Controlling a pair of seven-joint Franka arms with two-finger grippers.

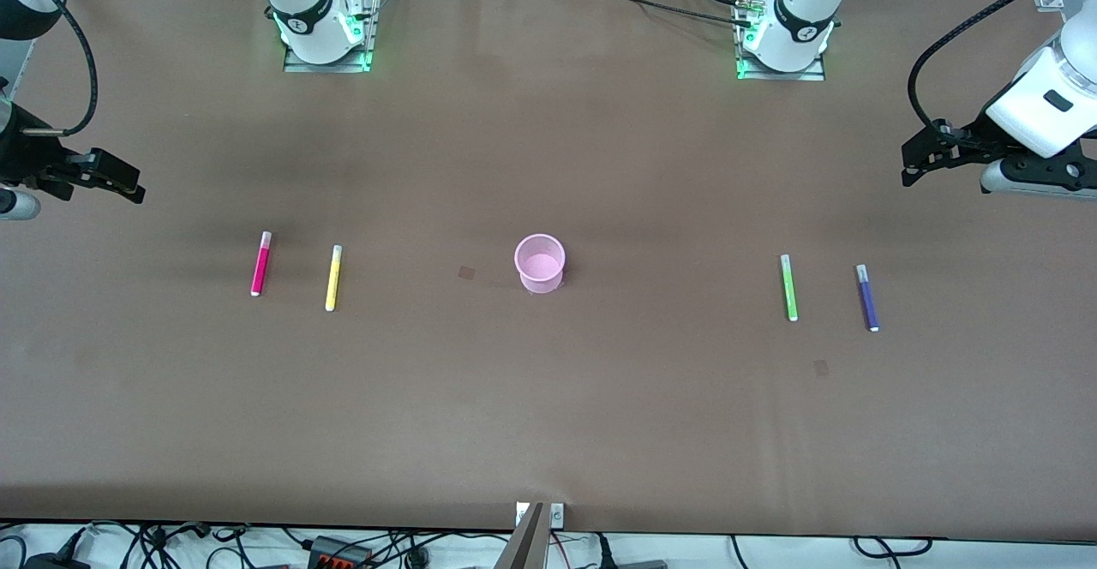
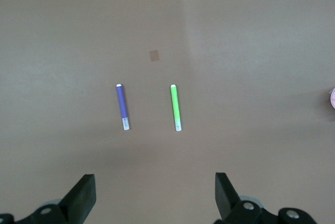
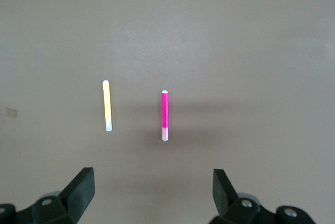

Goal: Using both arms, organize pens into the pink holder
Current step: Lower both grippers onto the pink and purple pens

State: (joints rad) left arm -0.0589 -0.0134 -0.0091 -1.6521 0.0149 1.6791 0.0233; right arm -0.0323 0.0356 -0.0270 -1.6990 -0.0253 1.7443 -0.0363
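Observation:
The pink holder (image 1: 540, 263) stands upright and empty at the table's middle. Toward the right arm's end lie a magenta pen (image 1: 260, 263) and a yellow pen (image 1: 332, 278). Toward the left arm's end lie a green pen (image 1: 788, 287) and a purple pen (image 1: 867, 297). My right gripper (image 1: 127, 185) hangs open and empty over the table's edge at its own end; its wrist view shows the magenta pen (image 3: 165, 115) and yellow pen (image 3: 107, 105). My left gripper (image 1: 910, 162) hangs open and empty over its end; its wrist view shows the green pen (image 2: 176, 107) and purple pen (image 2: 122, 107).
Two small darker patches mark the brown table cover, one (image 1: 466, 272) beside the holder and one (image 1: 821, 368) nearer the front camera than the green pen. The arm bases (image 1: 326, 33) (image 1: 784, 42) stand along the table's farthest edge. Cables lie past the nearest edge.

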